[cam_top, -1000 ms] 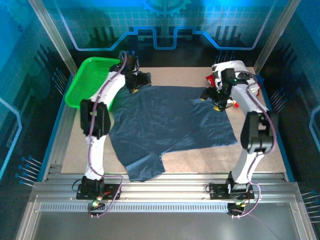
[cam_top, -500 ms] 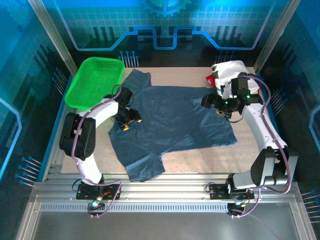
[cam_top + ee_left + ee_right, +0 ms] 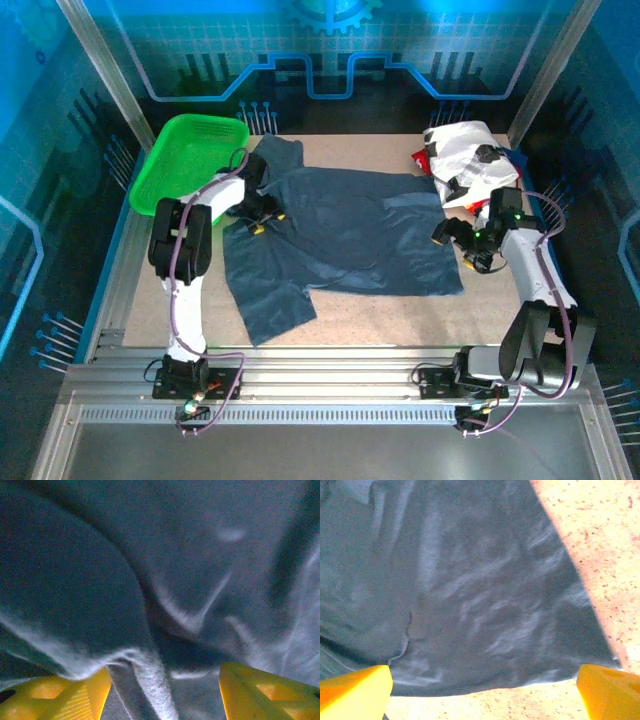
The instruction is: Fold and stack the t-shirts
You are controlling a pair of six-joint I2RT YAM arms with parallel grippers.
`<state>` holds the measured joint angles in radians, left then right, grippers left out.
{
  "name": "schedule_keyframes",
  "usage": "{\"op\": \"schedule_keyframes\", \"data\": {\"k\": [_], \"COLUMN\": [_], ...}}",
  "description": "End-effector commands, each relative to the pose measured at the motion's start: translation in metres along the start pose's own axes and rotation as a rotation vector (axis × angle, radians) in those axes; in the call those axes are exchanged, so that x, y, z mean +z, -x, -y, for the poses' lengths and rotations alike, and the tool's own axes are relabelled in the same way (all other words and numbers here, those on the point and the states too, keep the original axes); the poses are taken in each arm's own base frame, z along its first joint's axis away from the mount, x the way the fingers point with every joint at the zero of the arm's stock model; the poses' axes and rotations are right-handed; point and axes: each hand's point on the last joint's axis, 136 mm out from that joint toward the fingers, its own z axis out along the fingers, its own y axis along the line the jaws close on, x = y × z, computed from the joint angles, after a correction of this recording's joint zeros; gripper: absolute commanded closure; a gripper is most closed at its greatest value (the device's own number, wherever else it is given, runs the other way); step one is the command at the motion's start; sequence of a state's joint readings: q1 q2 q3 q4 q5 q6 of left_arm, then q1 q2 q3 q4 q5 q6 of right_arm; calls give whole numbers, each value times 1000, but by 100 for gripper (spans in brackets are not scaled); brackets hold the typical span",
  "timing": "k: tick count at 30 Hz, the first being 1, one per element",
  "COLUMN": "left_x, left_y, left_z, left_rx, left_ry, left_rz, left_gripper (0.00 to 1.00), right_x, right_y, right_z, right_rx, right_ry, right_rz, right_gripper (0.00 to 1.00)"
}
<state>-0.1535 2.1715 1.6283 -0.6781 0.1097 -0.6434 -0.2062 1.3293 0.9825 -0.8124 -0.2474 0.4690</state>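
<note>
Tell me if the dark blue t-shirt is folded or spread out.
Spread out: the dark blue t-shirt lies open across the table, sleeves sticking out, edges slightly rumpled.

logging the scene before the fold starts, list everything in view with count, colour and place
slate-blue t-shirt: one, dark slate-blue, spread creased across the middle of the table
white t-shirts: bundled so the count cannot be told, white with black print and a bit of red, far right corner
basket: one, green mesh, far left corner
table: one, speckled beige, under everything
left gripper: one, yellow fingertips, open, low over the slate-blue t-shirt's left part beside the basket, a ridge of cloth between its fingers
right gripper: one, yellow fingertips, open, at the slate-blue t-shirt's right edge
</note>
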Motion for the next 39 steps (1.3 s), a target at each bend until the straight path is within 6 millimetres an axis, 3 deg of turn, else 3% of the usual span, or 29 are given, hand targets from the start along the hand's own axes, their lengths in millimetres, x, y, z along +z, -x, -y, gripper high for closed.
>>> {"op": "schedule_keyframes", "data": {"k": [1,4,7,11,14,19,21,27,32,39], "left_x": [25,7,-30,-88,-126,-165,-173,-186,-190,-174], "left_y": [5,14,16,3,-16,-64,-84,-134,-174,-239], "left_z": [-11,3,23,43,46,24,7,-44,-80,-142], "left_rx": [54,92,116,119,123,84,73,16,-67,-203], "left_ry": [39,-16,-117,-240,-290,-341,-328,-287,-246,-82], "left_rz": [-50,-25,21,68,97,111,120,135,84,-68], "left_gripper": [38,29,16,7,5,4,4,2,1,3], "right_x": [-1,-1,-6,5,19,38,46,65,76,80], "right_y": [-9,-21,-35,-63,-77,-76,-72,-62,-60,-54], "right_z": [18,31,46,55,61,65,69,77,85,84], "right_rx": [19,41,83,160,217,276,285,316,324,330], "right_ry": [-63,-112,-158,-136,-126,-113,-128,-150,-188,-184], "right_rz": [-16,-51,-61,-115,-150,-157,-157,-151,-176,-172], "right_gripper": [4,7,9,14,19,35,44,57,65,90]}}
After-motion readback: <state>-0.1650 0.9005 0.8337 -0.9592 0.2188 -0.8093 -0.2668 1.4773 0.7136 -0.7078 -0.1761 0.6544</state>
